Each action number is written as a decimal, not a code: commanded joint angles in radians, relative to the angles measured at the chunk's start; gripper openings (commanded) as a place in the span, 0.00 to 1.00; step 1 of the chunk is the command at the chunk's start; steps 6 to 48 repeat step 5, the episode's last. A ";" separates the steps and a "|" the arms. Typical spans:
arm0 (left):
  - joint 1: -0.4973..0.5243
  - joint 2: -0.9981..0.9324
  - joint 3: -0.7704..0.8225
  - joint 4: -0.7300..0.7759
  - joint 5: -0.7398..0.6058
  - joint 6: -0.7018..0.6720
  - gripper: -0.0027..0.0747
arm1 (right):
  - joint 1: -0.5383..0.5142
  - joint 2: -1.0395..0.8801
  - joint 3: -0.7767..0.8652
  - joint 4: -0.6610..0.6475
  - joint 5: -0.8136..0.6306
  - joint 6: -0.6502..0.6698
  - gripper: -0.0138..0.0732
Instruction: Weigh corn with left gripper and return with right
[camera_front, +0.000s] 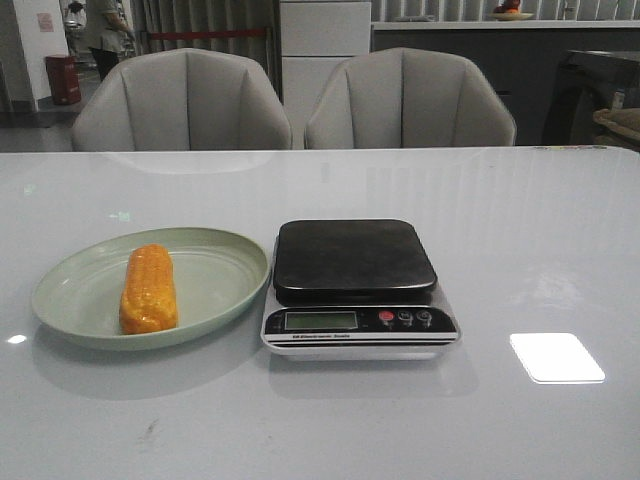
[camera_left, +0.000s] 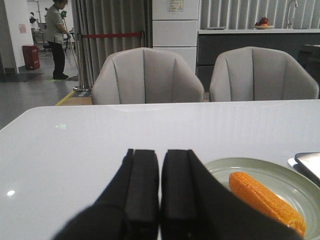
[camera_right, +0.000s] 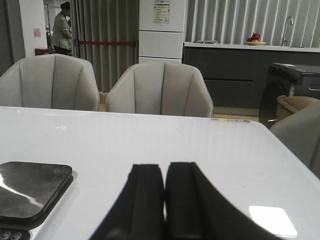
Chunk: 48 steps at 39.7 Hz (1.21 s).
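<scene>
Corn lies lengthwise on the green plate at left of the surface, the scale just right of the plate with its black pan bare. Left hand sits near and left of the plate, fingers pressed together on nothing; right hand sits right of the scale, likewise closed and empty. Corn on plate fits either a weighing yet to come or one done and returned.

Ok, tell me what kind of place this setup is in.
Probably an open indoor hall or showroom-style lab, not a home: a white table with padded chairs behind it, a roped-off aisle where a person stands, and a kitchen-style counter with a tap.
</scene>
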 joint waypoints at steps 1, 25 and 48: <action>0.001 -0.020 0.031 -0.005 -0.082 -0.004 0.18 | -0.009 -0.011 0.010 -0.009 -0.088 -0.002 0.36; 0.001 -0.020 0.031 -0.005 -0.082 -0.004 0.18 | -0.009 -0.012 0.010 -0.009 -0.088 -0.002 0.36; 0.001 -0.020 0.031 -0.005 -0.082 -0.004 0.18 | -0.009 -0.012 0.010 -0.009 -0.088 -0.002 0.36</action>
